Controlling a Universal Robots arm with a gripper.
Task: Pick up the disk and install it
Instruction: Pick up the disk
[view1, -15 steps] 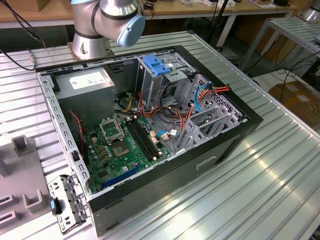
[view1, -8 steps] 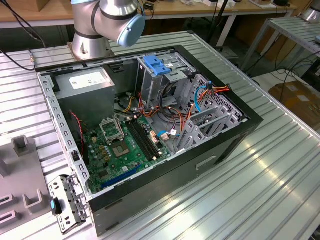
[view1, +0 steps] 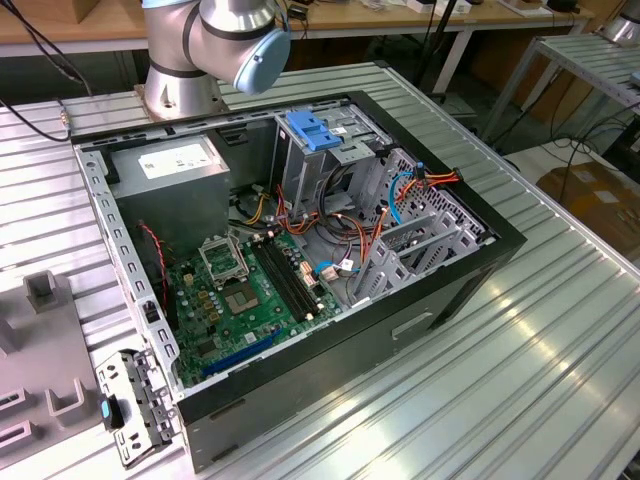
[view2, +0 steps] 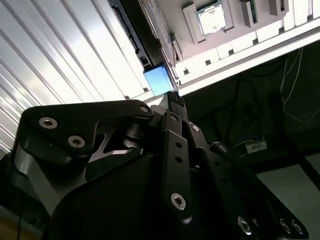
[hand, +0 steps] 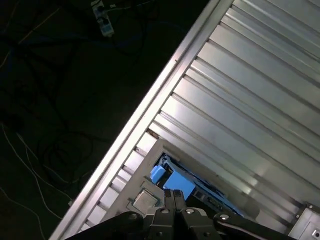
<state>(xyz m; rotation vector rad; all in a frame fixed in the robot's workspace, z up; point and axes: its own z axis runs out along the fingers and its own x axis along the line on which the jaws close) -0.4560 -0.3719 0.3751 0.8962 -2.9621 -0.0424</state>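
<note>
In both wrist views my gripper (hand: 174, 196) hangs well above the ribbed aluminium table (hand: 250, 100). Its two black fingers (view2: 173, 100) are pressed together, shut with nothing between them. Past the fingertips lies the disk (hand: 172, 181), a dark flat slab with blue plastic at its end (view2: 158, 80). It rests in a grey fixture (view2: 235, 42) near the table's edge. The open computer case (view1: 300, 260) is in the exterior view, with its drive cage under a blue latch (view1: 315, 130).
The arm's base (view1: 180, 85) stands behind the case. A grey power-supply box (view1: 175, 175) and loose cables (view1: 330, 225) fill the case's far side. A grey fixture (view1: 45, 345) and a perforated metal piece (view1: 130, 410) lie at the exterior view's left. Beyond the table edge is dark floor (hand: 60, 100).
</note>
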